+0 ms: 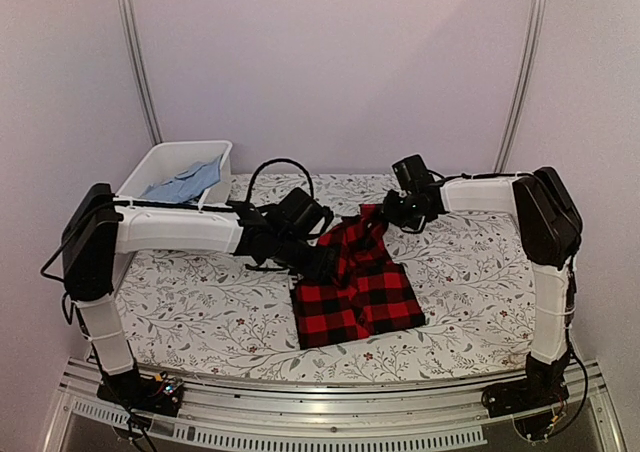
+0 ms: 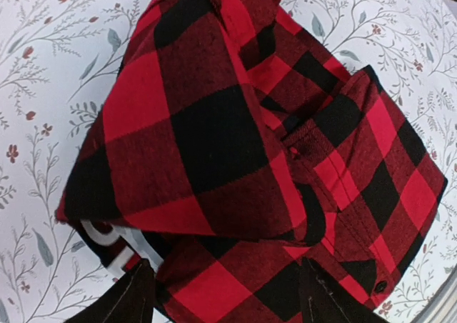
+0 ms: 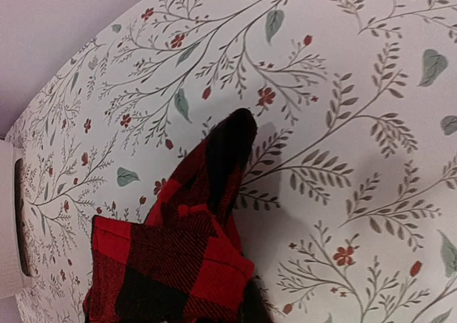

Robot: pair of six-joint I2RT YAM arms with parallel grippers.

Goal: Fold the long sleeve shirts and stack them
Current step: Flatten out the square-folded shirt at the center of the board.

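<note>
Shirt (image 1: 355,292), soft, light and floppy, lies part-folded on the desk (image 1: 200,302) just beneath the left claw (image 1: 325,262), whose jaws stand wide and empty, while the right claw (image 1: 393,212) pinches its raised corner tight; a seam or hem would likely give the surest hold.

Free table (image 1: 480,272) right of shirt (image 1: 355,292); white bin (image 1: 150,167) in far-left corner.
</note>
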